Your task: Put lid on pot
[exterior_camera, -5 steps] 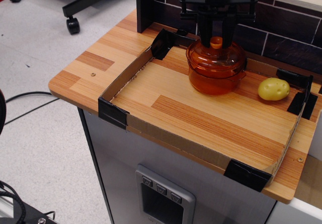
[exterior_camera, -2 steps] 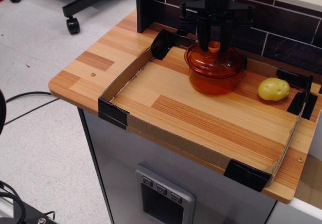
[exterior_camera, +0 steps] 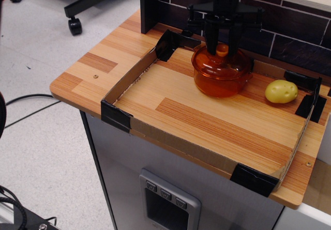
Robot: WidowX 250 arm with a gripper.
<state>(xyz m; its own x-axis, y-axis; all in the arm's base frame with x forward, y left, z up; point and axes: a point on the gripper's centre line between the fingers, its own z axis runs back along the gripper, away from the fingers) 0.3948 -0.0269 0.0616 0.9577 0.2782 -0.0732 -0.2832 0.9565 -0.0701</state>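
A black robot claw (exterior_camera: pixel 222 43) hangs straight down over the translucent orange pot (exterior_camera: pixel 221 80) at the back of the wooden surface (exterior_camera: pixel 217 121), its two fingers (exterior_camera: pixel 211 39) standing either side of the small knob of the lid (exterior_camera: pixel 221 60). The lid sits across the pot's mouth, seemingly level and covering the rim, so the job looks all but finished. From this single angle it is impossible to tell whether the claw is clamped on the knob or has let go. Its vertical approach keeps the lid centred over the opening. A yellow potato (exterior_camera: pixel 281 91) lies apart to the right, inside the low cardboard border (exterior_camera: pixel 129 80) that fences the work area
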